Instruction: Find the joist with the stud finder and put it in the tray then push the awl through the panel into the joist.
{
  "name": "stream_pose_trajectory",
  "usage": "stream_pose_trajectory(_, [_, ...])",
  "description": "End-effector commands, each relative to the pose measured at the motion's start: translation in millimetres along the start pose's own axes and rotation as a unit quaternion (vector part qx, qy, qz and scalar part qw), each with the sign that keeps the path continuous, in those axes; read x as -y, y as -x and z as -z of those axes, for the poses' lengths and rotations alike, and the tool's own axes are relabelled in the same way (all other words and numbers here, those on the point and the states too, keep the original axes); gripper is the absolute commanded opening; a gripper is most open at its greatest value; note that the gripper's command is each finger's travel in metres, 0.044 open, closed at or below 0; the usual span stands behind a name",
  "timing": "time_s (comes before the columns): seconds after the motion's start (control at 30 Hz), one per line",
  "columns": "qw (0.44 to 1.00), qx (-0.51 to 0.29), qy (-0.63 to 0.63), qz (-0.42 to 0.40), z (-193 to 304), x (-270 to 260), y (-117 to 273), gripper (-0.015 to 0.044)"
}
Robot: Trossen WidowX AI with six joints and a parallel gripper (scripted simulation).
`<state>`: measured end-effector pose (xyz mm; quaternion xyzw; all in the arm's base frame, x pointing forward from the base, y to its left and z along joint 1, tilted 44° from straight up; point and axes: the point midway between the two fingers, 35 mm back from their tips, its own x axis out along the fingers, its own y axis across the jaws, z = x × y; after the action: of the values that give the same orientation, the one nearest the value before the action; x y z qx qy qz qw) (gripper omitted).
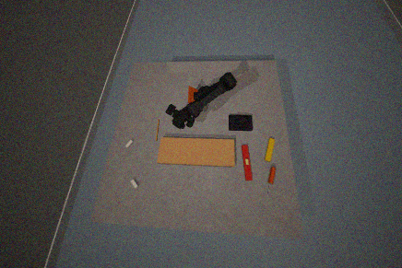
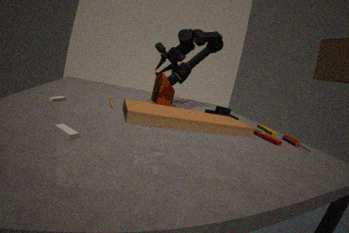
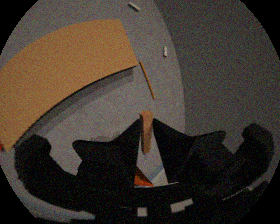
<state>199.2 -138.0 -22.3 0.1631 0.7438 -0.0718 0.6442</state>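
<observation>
My gripper (image 2: 158, 70) (image 3: 146, 121) is shut on the tan handle of what looks like the awl (image 3: 147, 136), above the bare table on the robot's side of the panel. The awl's metal tip cannot be made out. The wood-coloured floor panel (image 1: 197, 152) (image 2: 184, 118) (image 3: 78, 60) lies flat; no hole can be made out in it at this size. The black tray (image 1: 241, 122) is on the robot's side, near the panel's right end. A dark block (image 2: 222, 110), apparently the stud finder, stands up at the tray in the exterior view.
An orange block (image 1: 191, 94) (image 2: 163, 90) stands below the arm. Right of the panel lie a red level (image 1: 246, 162), a yellow bar (image 1: 269, 149) and an orange-handled tool (image 1: 272, 175). A thin yellow stick (image 1: 158, 130) (image 3: 147, 80) and two white pieces (image 1: 129, 143) (image 1: 134, 183) lie left.
</observation>
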Motion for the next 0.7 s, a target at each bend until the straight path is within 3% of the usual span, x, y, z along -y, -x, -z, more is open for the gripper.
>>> stream_pose_trajectory(0.0, [0.997,0.02,-0.062,0.047,6.9,7.4,4.1,0.0])
stream_pose_trajectory(0.33, [0.962,0.099,-0.215,0.138,19.4,24.5,18.1,0.0])
stream_pose_trajectory(0.67, [0.886,0.205,-0.367,0.197,33.3,40.3,34.2,0.0])
